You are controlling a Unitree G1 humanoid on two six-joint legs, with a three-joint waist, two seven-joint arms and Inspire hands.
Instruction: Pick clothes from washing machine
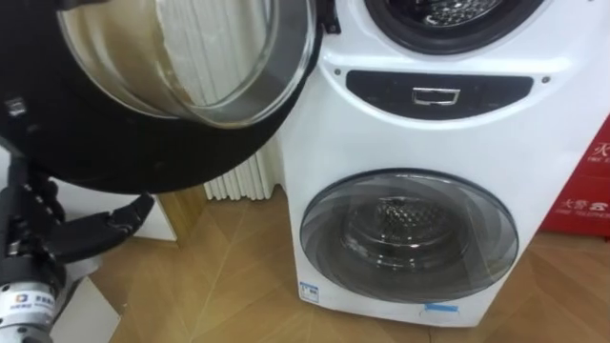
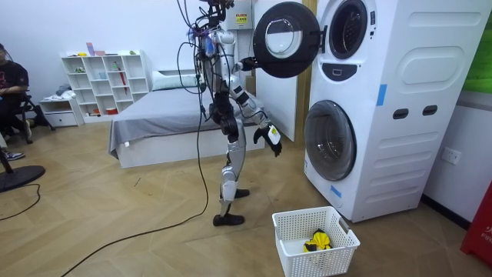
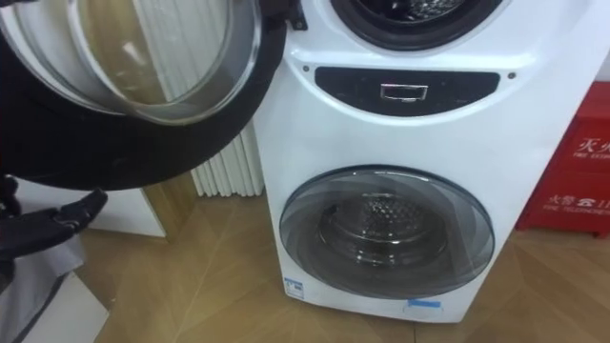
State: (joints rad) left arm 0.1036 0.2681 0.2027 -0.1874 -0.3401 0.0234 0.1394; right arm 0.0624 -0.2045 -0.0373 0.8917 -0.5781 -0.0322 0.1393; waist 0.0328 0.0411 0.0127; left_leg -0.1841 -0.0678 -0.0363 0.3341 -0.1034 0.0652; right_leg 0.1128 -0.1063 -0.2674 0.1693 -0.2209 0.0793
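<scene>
**Mind the Door on the Way to the Drum**

We think the biggest danger is the big round glass door with the black rim (image 1: 114, 167). It is wide open and hangs just above our left hand (image 1: 103, 229). If we lift that hand straight up, it may bump the rim. That could push the door and swing it into our way. We should go round it.

Our left hand is black. Its fingers are stretched out flat and it holds nothing. We cannot tell if it touches the rim. Our right hand (image 2: 270, 138) hangs low in front of our hips in the room view.

The clothes should be in the tall white washing machine (image 1: 553, 133). Its upper round drum hole (image 1: 443, 11) is up and to the right of our left hand, past the door's hinge. We see shiny metal in there, but we cannot make out any clothes from here. The lower round glass door (image 1: 410, 243) is closed. It is to the right of the hand and a bit below it.

Reaching that high could make us wobble, since we stand on two legs. A piece of clothing could also catch on the hole's edge or fall on the wooden floor (image 1: 238, 276).

The white plastic basket with holes (image 2: 319, 261) sits on the floor, well below our right hand. A yellow and dark thing (image 2: 317, 242) lies in it, maybe a piece of clothing.
</scene>
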